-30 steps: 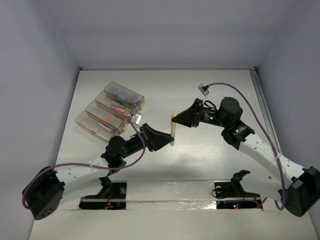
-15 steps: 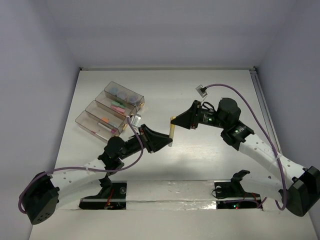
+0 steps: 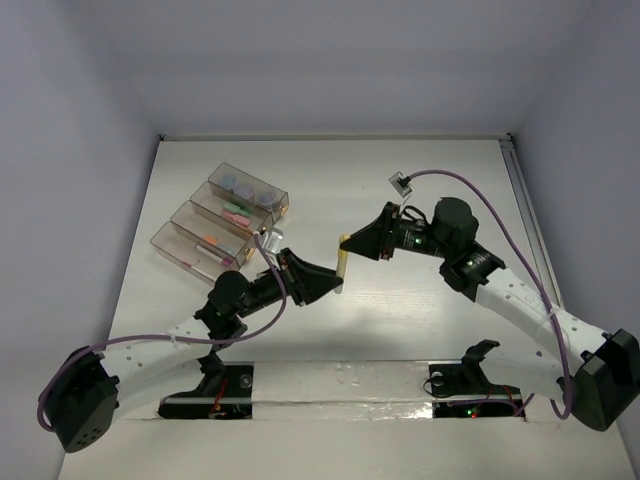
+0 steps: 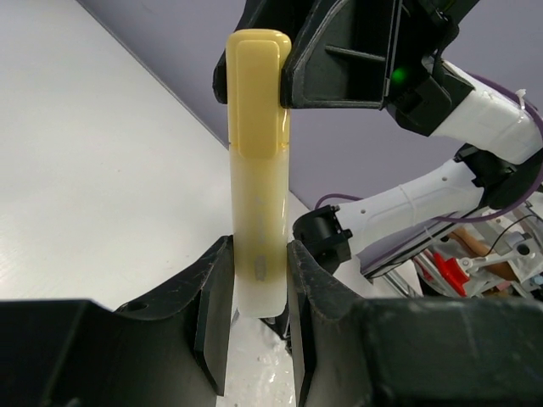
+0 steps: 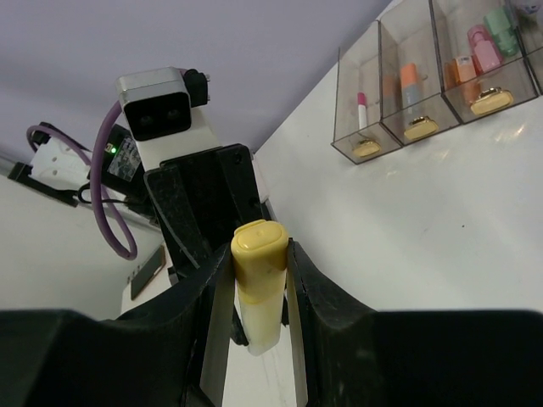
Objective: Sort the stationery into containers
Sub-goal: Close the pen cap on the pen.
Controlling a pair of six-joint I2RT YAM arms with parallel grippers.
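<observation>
A yellow stick point(image 3: 341, 262) with a yellow cap and a pale body hangs upright above the middle of the table, and both grippers hold it. My left gripper point(image 3: 334, 285) is shut on its pale lower end point(image 4: 257, 254). My right gripper point(image 3: 346, 243) is shut on the capped upper end point(image 5: 259, 254). The containers point(image 3: 180, 255), clear smoky boxes in a row, stand at the far left. They hold blue-grey discs point(image 3: 246, 186), pink and green sticks point(image 3: 236, 212) and an orange stick point(image 3: 210, 240).
Through the right wrist camera the containers point(image 5: 386, 136) show at the top right, with a pink-tipped pen point(image 5: 362, 110) in the end box. Both arm bases and a metal rail point(image 3: 340, 385) line the near edge. Purple cables loop beside each arm.
Both grippers have drifted slightly to the left together, the yellow stick still held between them. Neither grip has changed.
</observation>
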